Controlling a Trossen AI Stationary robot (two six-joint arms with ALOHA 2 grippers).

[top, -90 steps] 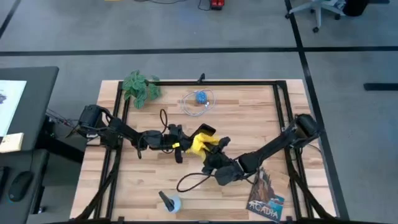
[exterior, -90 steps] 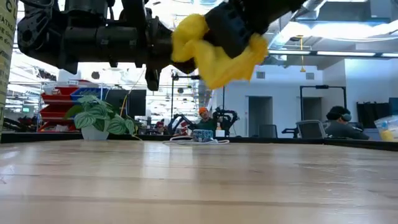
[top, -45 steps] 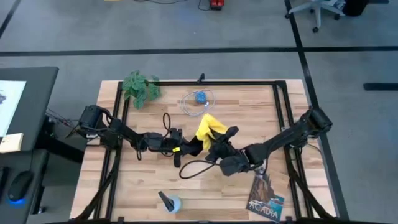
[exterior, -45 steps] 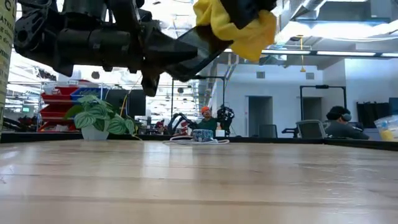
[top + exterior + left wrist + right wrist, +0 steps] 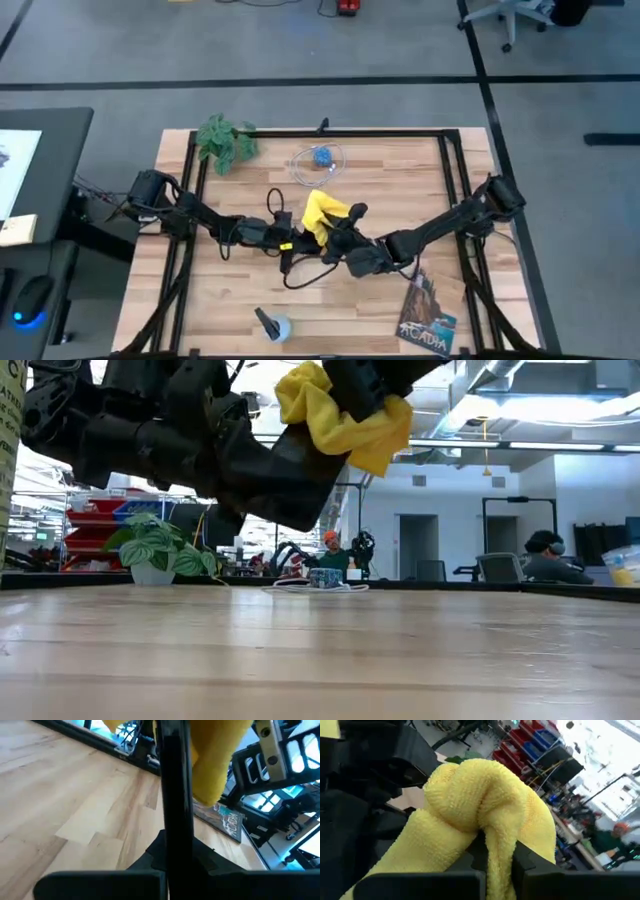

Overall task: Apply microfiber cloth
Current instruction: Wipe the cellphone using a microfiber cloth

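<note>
Above the middle of the tabletop [image 5: 400, 180] both arms meet in the air; the right tool [image 5: 337, 233] is clamped on the bunched microfiber cloth [image 5: 319, 214], held well clear of the wood; the left tool [image 5: 292, 243] grips a thin black slab edge-on, touching the cloth.
</note>
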